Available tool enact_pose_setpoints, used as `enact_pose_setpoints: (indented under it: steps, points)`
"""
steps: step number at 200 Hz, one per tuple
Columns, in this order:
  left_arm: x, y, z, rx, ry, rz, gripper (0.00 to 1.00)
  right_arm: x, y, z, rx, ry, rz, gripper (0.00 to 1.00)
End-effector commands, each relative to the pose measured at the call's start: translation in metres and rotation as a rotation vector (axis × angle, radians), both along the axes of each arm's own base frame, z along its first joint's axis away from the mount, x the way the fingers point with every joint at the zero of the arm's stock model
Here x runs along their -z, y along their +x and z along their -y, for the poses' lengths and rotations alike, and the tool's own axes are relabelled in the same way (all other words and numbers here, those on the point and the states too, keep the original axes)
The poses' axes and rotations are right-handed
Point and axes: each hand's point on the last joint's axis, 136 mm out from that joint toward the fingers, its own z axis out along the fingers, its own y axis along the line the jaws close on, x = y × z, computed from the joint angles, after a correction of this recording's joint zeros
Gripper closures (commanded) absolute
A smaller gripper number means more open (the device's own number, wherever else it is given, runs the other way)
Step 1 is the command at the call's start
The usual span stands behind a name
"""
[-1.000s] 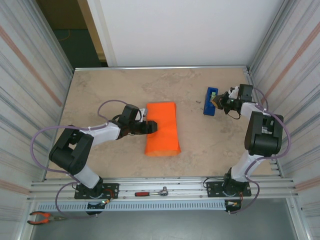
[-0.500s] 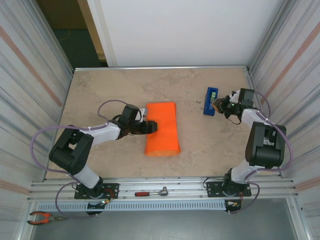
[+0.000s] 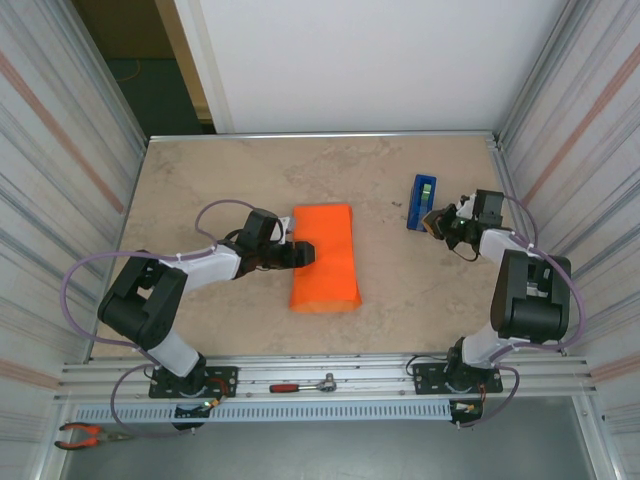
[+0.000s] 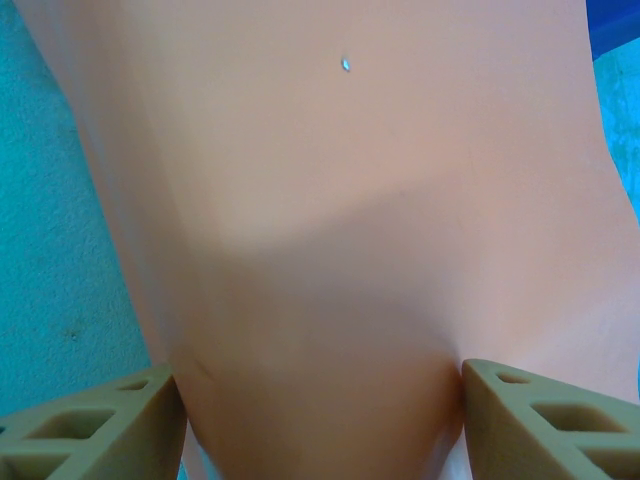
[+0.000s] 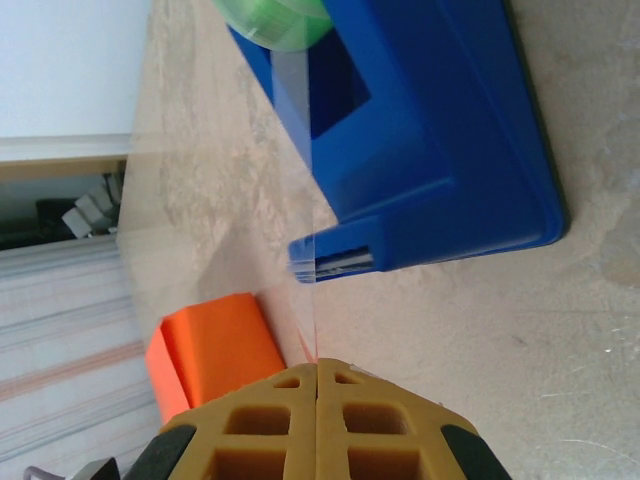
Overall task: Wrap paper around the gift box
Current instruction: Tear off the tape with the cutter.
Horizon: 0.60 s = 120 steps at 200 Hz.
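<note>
**Inspector A:** Top view first. Findings?

**Inspector B:** The paper (image 3: 325, 258) lies folded into a bundle in the middle of the surface (image 3: 230, 180). The gift box is hidden, presumably inside the fold. The left hand (image 3: 300, 253) sits on the bundle's left edge. The right hand (image 3: 436, 217) is just beside the blue tape dispenser (image 3: 421, 203), well apart from the bundle. Risk: if the left hand lifts or slips, the fold may spring open.

**Inspector A:** Left wrist?

**Inspector B:** Its fingers (image 4: 90, 425) stand wide with paper between them. I cannot tell whether they pinch it or merely press it. Uneven pressure may crease the sheet or shove the bundle.

**Inspector A:** Right wrist?

**Inspector B:** Closed tight on a clear tape strip (image 5: 300, 130) drawn from the green roll (image 5: 275, 20). Risks: the strip may twist, stick to itself, tear badly at the cutter (image 5: 335, 258), or drag the dispenser along.

**Inspector A:** Markings?

**Inspector B:** None legible. No brand, label or writing on paper or dispenser.
</note>
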Motion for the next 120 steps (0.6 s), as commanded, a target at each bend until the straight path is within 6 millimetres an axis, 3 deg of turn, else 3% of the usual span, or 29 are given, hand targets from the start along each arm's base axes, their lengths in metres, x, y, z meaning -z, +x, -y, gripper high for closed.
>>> enact_pose_setpoints:
  steps: [1, 49, 120]
  points:
    - [0.068, -0.042, -0.035, -0.016, 0.221, -0.194, 0.32, 0.02, -0.011, -0.004, 0.015, 0.039, -0.063, 1.0]
    - [0.068, -0.043, -0.035, -0.015, 0.223, -0.195, 0.32, 0.058, -0.015, 0.006, 0.078, 0.069, -0.131, 1.0]
    - [0.067, -0.042, -0.035, -0.014, 0.223, -0.193, 0.32, 0.086, -0.009, -0.01, 0.067, 0.142, -0.184, 1.0]
